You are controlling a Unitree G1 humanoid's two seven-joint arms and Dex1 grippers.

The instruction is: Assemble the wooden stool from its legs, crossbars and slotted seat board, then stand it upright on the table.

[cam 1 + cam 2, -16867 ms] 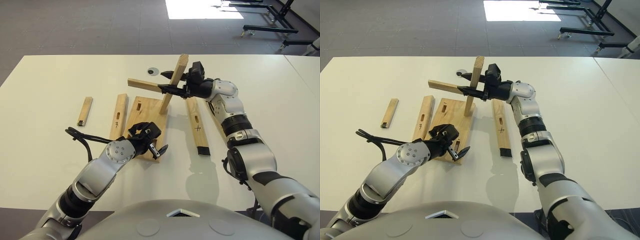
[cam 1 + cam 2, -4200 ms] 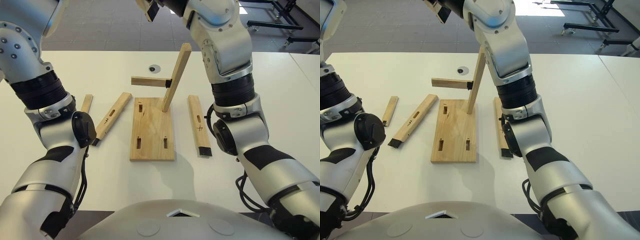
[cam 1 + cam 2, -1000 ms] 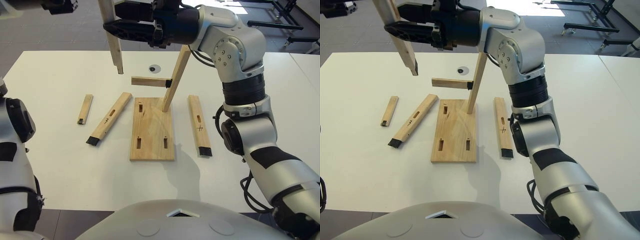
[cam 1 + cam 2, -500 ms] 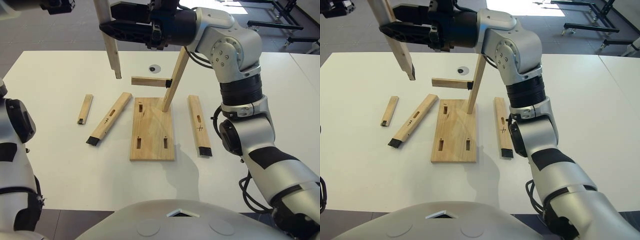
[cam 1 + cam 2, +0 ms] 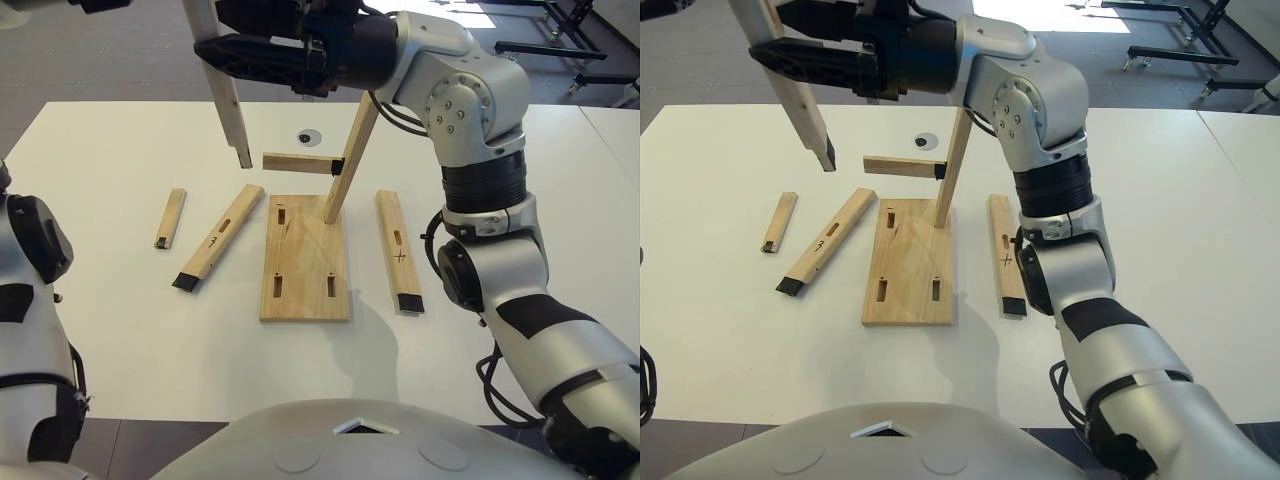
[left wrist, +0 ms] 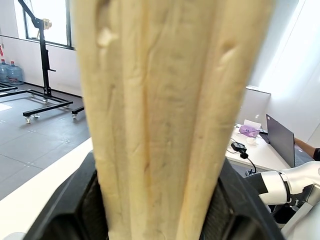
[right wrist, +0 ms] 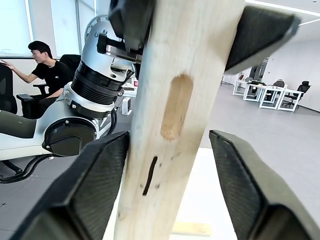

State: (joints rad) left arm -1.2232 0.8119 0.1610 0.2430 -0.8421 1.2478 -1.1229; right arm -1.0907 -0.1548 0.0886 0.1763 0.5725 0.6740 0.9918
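Observation:
A wooden leg [image 5: 225, 90] hangs tilted in the air above the table's far left. My left gripper [image 6: 160, 210] is shut on its upper part. My right gripper [image 5: 207, 48] is up beside it, open, with the leg [image 7: 170, 125] between its fingers [image 7: 100, 190]; one finger touches the wood and the other stands slightly off. The slotted seat board [image 5: 303, 265] lies flat mid-table. One leg [image 5: 350, 160] stands in its far right slot, with a crossbar [image 5: 298, 163] sticking out to the left.
Left of the board lie a leg [image 5: 218, 235] and a short crossbar [image 5: 170, 218]. Another leg [image 5: 398, 250] lies to the board's right. A round grommet [image 5: 308, 137] sits in the white table [image 5: 120, 330] behind the board. The strip along the near edge is free room.
The held leg has sunk a little toward the table and its lower end has swung slightly to the right. My right gripper has stayed beside it. The parts on the table have not moved.

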